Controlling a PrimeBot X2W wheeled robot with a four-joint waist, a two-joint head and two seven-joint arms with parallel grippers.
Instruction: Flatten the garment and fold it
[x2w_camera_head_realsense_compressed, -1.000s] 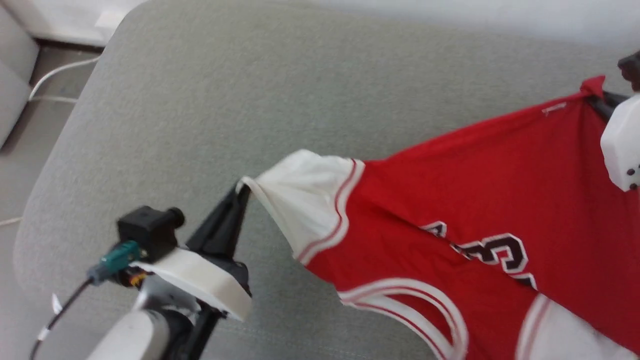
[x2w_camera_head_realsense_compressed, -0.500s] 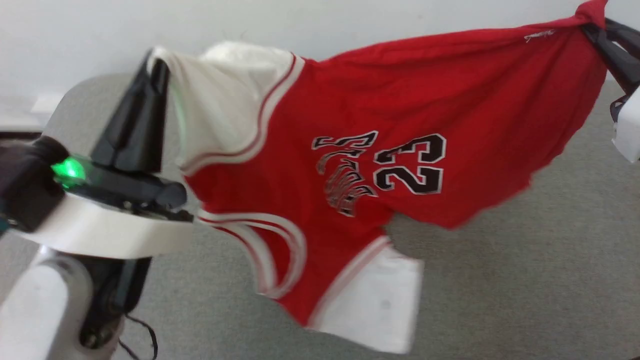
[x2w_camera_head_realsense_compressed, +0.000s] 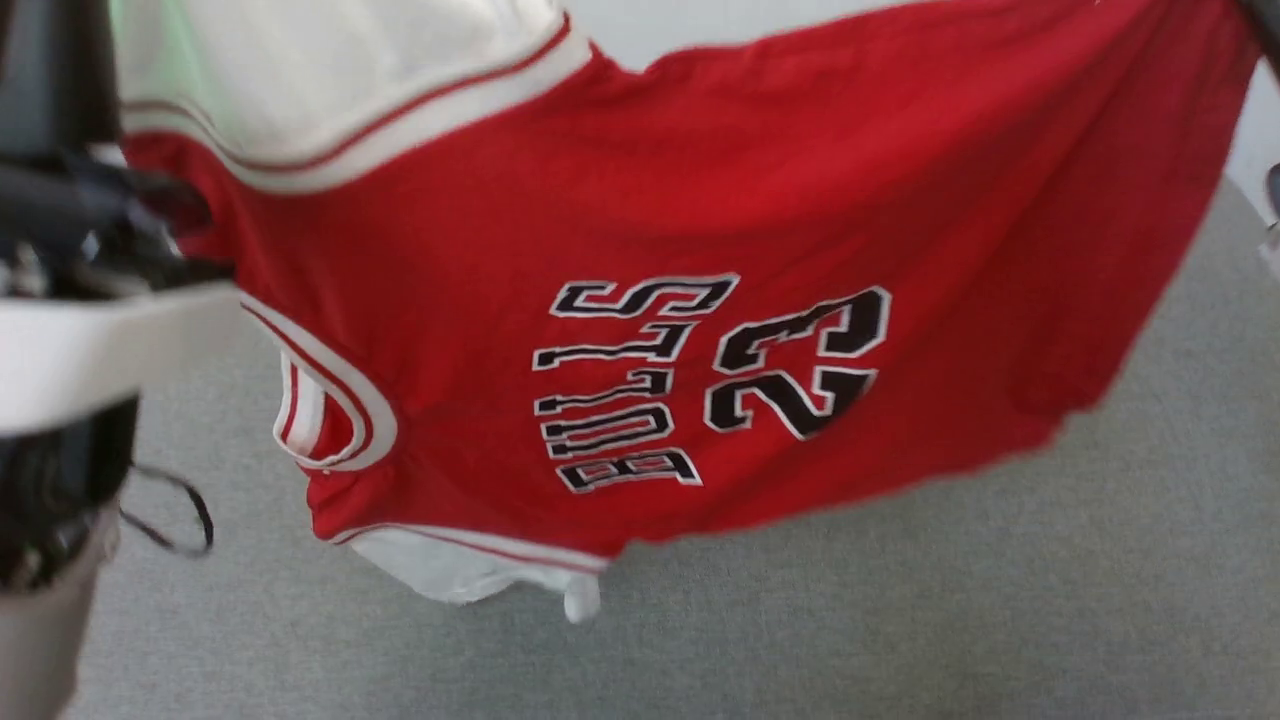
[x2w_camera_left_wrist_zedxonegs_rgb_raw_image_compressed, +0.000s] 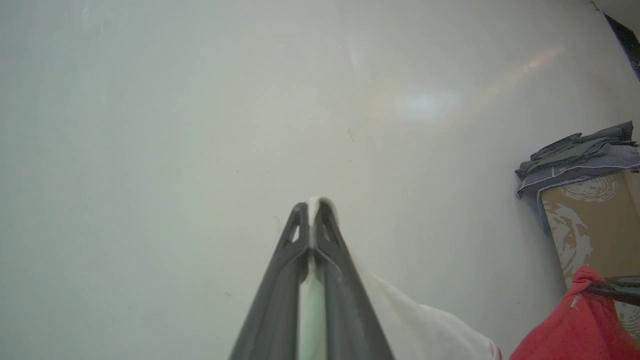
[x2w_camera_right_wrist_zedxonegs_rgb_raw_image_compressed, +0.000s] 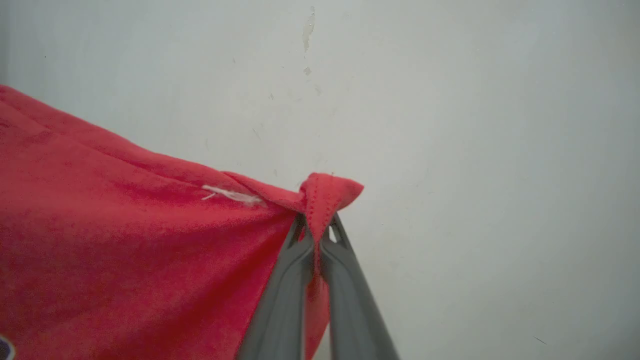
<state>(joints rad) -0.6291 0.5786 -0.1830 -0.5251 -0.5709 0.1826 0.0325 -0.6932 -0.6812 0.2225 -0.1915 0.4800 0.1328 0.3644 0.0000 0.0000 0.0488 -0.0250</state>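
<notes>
Holds the garment up in the air, spread sideways above the grey surface. Pinches the white sleeve at the left in the left gripper, fingers clamped tight on a thin fold of white cloth poking out past the tips. Grips a bunched red corner at the right in the right gripper, clenched too, cloth wadded over the fingertips. Points both pairs of fingers up toward the pale wall, arms raised high and set wide apart. Shows the black lettering turned on its side, facing the head camera. Dangles the other sleeve lowest and nearest; cannot tell whether it brushes the surface.

Reads as light, soft, limp jersey knit: sags through the middle, ripples along the loose lower edge. Likely stretches under pull and slides out of a shallow pinch. Calls for a hold on hems and seams, a sleeve cuff or shoulder seam, doubled cloth rather than a single layer.

Looks like the flattening step, not yet laid down. Probably needs lowering next, draping far edge first and drawing toward the near side. Risks a slip at the left pinch, with only a sliver of sleeve caught there.
</notes>
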